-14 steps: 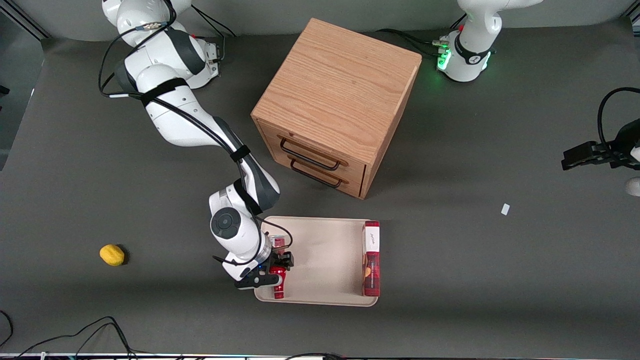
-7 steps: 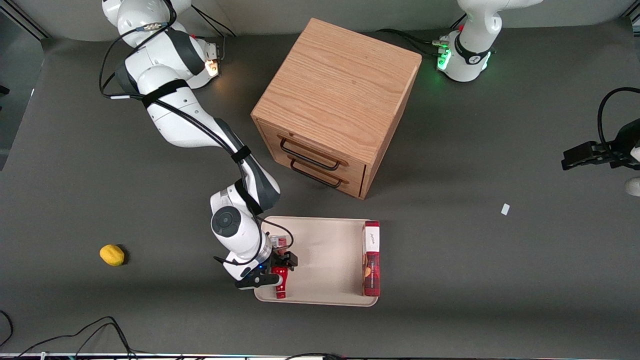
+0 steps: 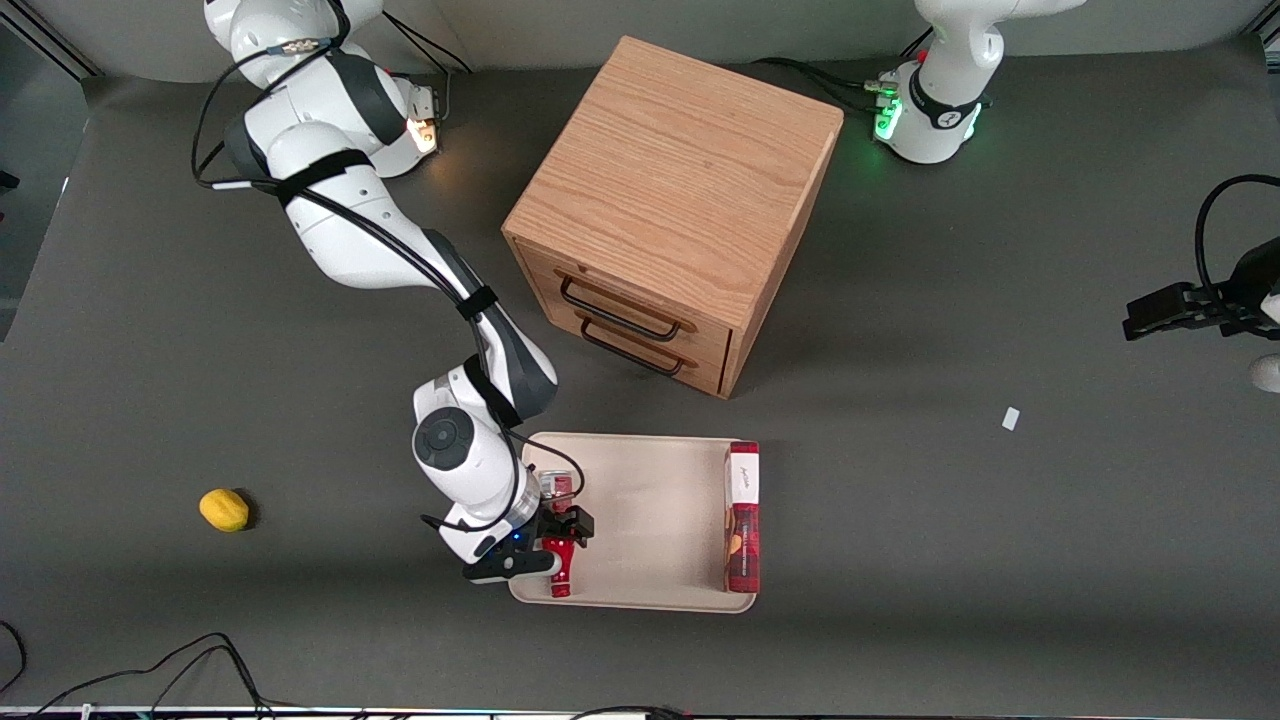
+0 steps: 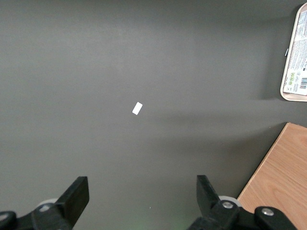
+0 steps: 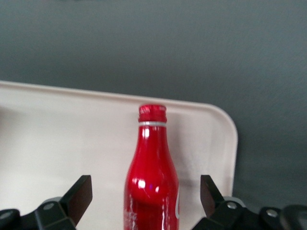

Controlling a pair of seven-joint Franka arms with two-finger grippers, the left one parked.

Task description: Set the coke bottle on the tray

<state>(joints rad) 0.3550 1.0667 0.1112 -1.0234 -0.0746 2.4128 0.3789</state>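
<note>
My gripper (image 3: 556,537) has lifted slightly, fingers now spread wide, leaving the coke bottle (image 3: 561,565) lying released on the tray (image 3: 650,520)

White right arm (image 3: 340,215), grey joints, black cables, black end effector (image 3: 556,530).

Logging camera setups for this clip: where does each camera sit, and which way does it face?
Front view: high, facing both arms, looking down on the table; the gripper hangs over the coke bottle on the tray.
Right wrist view: looks past open fingers at the bottle lying on the tray.
Left wrist view: faces bare table, a paper scrap.
All share the tray.
</note>
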